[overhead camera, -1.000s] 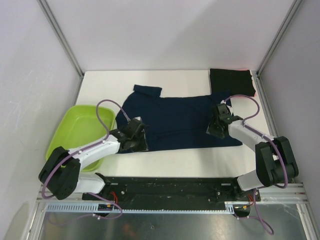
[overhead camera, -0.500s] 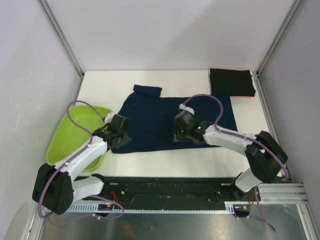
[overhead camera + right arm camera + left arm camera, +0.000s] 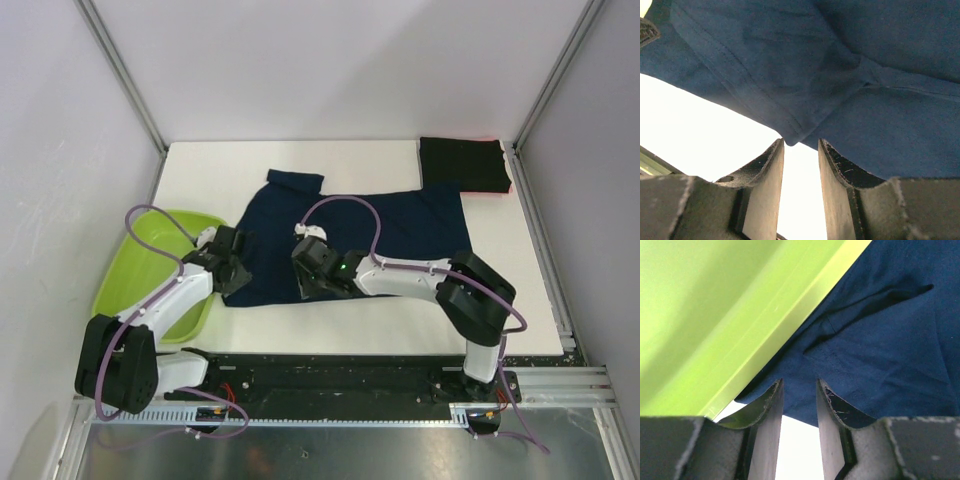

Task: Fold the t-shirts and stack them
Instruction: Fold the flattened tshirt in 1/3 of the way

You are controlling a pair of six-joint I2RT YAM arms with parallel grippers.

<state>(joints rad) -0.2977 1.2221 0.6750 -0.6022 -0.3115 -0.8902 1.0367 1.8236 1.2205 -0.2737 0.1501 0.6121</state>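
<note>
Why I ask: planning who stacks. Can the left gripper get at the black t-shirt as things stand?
Probably not: the left gripper is beside the lime-green tub, the black t-shirt in the opposite far corner, with the right arm lying across between.

Materials and finish
Navy shirt (image 3: pixel 420 215): soft matt cloth, stitched hem. Black shirt (image 3: pixel 462 163): matt cloth. Tub (image 3: pixel 125 272): smooth glossy plastic. Surface (image 3: pixel 300 165): matt white. Left claw (image 3: pixel 799 383): matt black, scuffed.

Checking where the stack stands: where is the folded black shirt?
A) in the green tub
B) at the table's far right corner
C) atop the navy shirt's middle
B: the black shirt lies folded at the far right corner of the table, outside the green tub.
</note>
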